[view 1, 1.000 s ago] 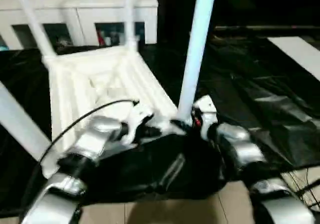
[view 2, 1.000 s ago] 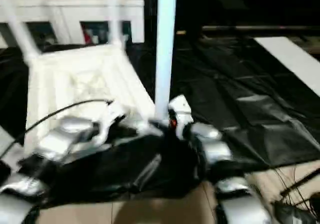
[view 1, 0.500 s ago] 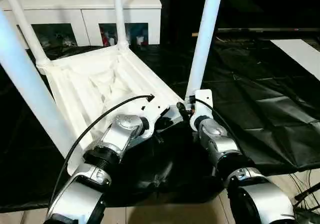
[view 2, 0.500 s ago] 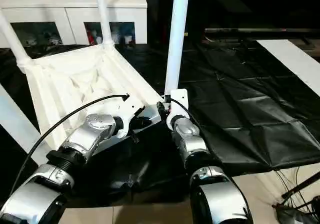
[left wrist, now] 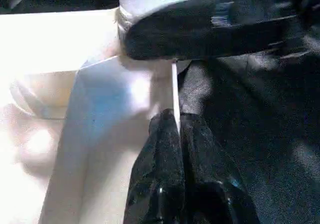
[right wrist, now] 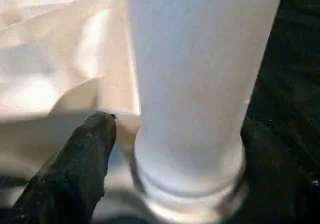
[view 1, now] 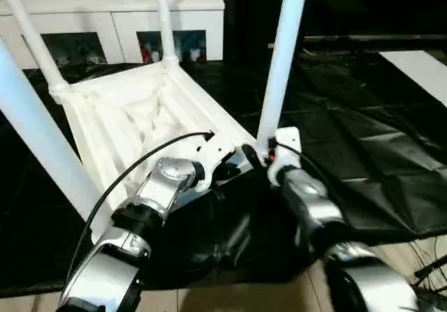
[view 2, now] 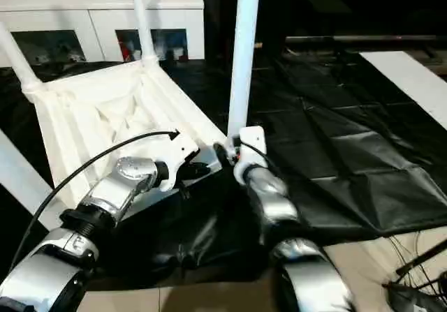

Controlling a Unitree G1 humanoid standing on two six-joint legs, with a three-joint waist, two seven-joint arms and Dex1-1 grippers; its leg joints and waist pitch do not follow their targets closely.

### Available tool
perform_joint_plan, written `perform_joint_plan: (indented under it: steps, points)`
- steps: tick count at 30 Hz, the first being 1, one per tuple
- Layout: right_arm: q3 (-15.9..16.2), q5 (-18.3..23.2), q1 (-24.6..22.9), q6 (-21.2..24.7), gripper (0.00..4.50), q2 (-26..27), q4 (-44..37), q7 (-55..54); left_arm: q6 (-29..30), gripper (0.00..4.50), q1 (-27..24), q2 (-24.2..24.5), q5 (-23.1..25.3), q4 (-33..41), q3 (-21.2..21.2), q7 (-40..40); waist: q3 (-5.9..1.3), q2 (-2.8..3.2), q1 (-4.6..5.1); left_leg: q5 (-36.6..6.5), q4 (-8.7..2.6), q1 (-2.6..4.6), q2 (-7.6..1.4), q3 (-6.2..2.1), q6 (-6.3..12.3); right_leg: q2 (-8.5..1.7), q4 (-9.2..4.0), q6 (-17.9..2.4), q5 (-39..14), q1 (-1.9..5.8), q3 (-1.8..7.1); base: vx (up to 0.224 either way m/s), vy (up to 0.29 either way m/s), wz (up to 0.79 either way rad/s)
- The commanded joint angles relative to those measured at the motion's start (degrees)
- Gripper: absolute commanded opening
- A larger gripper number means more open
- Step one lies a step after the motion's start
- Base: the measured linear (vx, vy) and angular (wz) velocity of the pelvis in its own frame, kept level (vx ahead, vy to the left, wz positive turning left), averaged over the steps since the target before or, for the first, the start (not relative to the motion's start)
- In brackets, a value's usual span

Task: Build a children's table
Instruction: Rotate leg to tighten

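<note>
The white children's table lies upside down on the black drape, its ribbed underside [view 1: 133, 109] facing up. Its legs stand in the corner sockets: near-right leg [view 1: 279, 61], far-right leg [view 1: 162, 19], far-left leg [view 1: 31, 40], near-left leg [view 1: 35, 137]. My left gripper [view 1: 234, 160] is shut on the thin rim of the top beside the near-right corner; in the left wrist view the black fingers [left wrist: 160, 159] pinch that white edge. My right gripper [view 1: 269, 151] is opening around the base of the near-right leg [right wrist: 195, 83], with one finger [right wrist: 80, 164] on each side.
A white cabinet [view 1: 112, 5] stands behind the work table. The black drape [view 1: 363, 137] spreads to the right, with a white panel [view 1: 419, 68] at its far right. Bare floor and cables [view 1: 429, 263] show at the front right.
The head camera has shifted and steadied since a second ago. My left gripper keeps its hold at the near-right corner, while my right gripper has opened wider. My right forearm has moved a little.
</note>
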State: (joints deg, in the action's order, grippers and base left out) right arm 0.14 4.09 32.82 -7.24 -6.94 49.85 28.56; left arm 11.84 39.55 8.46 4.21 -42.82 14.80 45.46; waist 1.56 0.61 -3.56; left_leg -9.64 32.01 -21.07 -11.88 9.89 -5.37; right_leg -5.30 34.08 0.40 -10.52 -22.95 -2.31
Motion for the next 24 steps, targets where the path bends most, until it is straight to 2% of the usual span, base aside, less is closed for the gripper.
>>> perform_joint_plan:
  steps: [1,2,3,4,5,6,9,10,11,13,16,18,21,24]
  points:
    - [3.05,0.88,-1.20,1.17,3.89,-1.27,-5.35,8.64,-0.66,0.00,-2.29,0.42,0.85,-2.53,1.73,1.08,-2.56,-0.40,-0.36,-15.93,-3.63,-0.02,-0.56,0.32,3.60,-1.72,-4.48,-10.27,-10.81,2.62,1.24,0.000,0.000,0.00]
    - [3.34,1.51,-2.62,1.70,3.89,-3.76,-7.60,11.76,-1.76,0.00,-2.49,0.97,0.92,-2.34,1.93,1.97,-2.61,-0.47,-0.54,-14.74,-3.48,-0.07,-0.49,0.34,4.24,-1.73,-4.46,-10.61,-9.59,2.85,1.19,0.000,0.000,0.00]
    - [3.42,1.90,-3.46,1.76,3.89,-5.21,-8.79,13.62,-2.42,0.00,-2.61,1.22,0.94,-2.22,1.95,2.32,-2.81,-0.21,-0.51,-13.72,-3.33,-0.23,-0.53,0.27,4.80,-1.87,-4.11,-11.37,-8.10,2.93,1.19,0.000,0.000,0.00]
    - [3.31,2.53,-4.27,1.78,3.89,-6.69,-9.86,15.75,-3.06,0.00,-2.71,1.46,0.84,-2.09,1.94,2.89,-2.77,-0.25,-0.48,-13.30,-3.31,-0.26,-0.55,0.35,5.02,-1.83,-4.13,-11.55,-7.57,2.88,1.17,0.000,0.000,0.00]
    - [2.21,5.41,-6.57,3.13,3.89,-10.41,-13.15,21.92,-5.69,0.00,-3.62,2.47,-0.07,-0.47,2.53,7.18,-2.66,-0.03,-0.50,-13.69,-3.29,-0.22,-0.48,0.36,5.40,-1.75,-4.26,-11.94,-7.67,2.93,1.10,0.000,0.000,0.00]
    - [1.87,6.78,-7.75,3.90,3.89,-12.24,-14.90,24.92,-6.25,0.00,-4.22,3.06,-0.69,0.81,3.02,9.86,-2.77,-0.22,-0.77,-13.90,-3.13,-0.08,-0.65,0.34,5.95,-1.84,-4.17,-12.14,-7.58,3.10,1.15,0.000,0.000,0.00]
    - [2.03,9.47,-10.68,7.66,3.89,-16.29,-19.68,31.55,-6.14,0.00,-5.35,4.44,-1.28,3.55,4.42,14.70,-2.74,-0.03,-1.26,-12.58,-2.99,-0.10,-0.69,0.45,6.95,-1.73,-3.98,-13.37,-6.18,3.07,1.13,0.000,0.000,0.00]
    - [2.51,9.57,-12.18,8.16,3.89,-18.48,-21.83,34.14,-6.18,0.00,-5.79,5.31,-1.28,4.69,5.34,16.97,-2.69,0.20,-1.83,-12.45,-3.02,0.01,-0.96,0.54,6.91,-1.71,-3.90,-13.82,-6.12,2.89,1.09,0.000,0.000,0.00]
    - [2.39,9.62,-12.82,8.78,3.89,-19.77,-22.58,35.28,-6.09,0.00,-6.12,5.96,-1.38,5.51,5.96,18.66,-2.68,0.14,-2.12,-12.81,-2.98,0.13,-1.07,0.60,6.66,-1.73,-3.90,-13.96,-6.55,2.80,1.09,0.000,0.000,0.00]
    - [1.38,10.20,-13.60,10.44,3.89,-22.08,-23.03,37.10,-6.11,0.00,-6.81,7.25,-1.63,7.18,7.06,21.90,-2.59,0.21,-2.15,-13.22,-3.10,-0.03,-1.06,0.55,6.39,-1.79,-3.84,-13.93,-7.65,2.81,1.04,0.000,0.000,0.00]
    - [0.69,11.02,-14.45,11.92,3.89,-24.30,-23.46,38.77,-6.09,0.00,-7.20,7.97,-2.35,8.40,7.37,24.26,-2.56,0.33,-2.82,-14.04,-3.08,0.43,-1.19,0.70,5.54,-1.82,-4.02,-13.78,-9.39,2.46,1.23,0.000,0.000,0.00]
    - [1.23,11.68,-16.09,13.57,3.89,-26.41,-25.58,41.00,-5.74,0.00,-7.50,8.70,-2.76,9.42,7.60,26.30,-2.65,0.35,-3.20,-13.94,-2.98,0.55,-1.23,0.73,5.48,-1.83,-4.00,-13.64,-8.63,2.52,1.29,0.000,0.000,0.00]
    - [1.57,11.83,-17.27,14.68,3.89,-27.38,-27.37,41.97,-5.68,0.00,-7.76,9.82,-2.98,10.47,8.12,28.71,-2.74,0.42,-3.40,-12.33,-2.88,0.22,-1.09,0.66,5.70,-1.85,-3.68,-13.68,-6.37,2.70,1.18,0.000,0.000,0.00]
    - [1.35,11.83,-17.29,14.93,3.89,-27.07,-27.71,41.34,-5.91,0.00,-7.35,10.32,-2.89,10.32,7.92,29.06,-2.64,0.52,-3.36,-13.19,-2.94,0.20,-1.03,0.66,5.36,-1.91,-3.91,-13.47,-8.07,2.64,1.09,0.000,0.000,0.00]
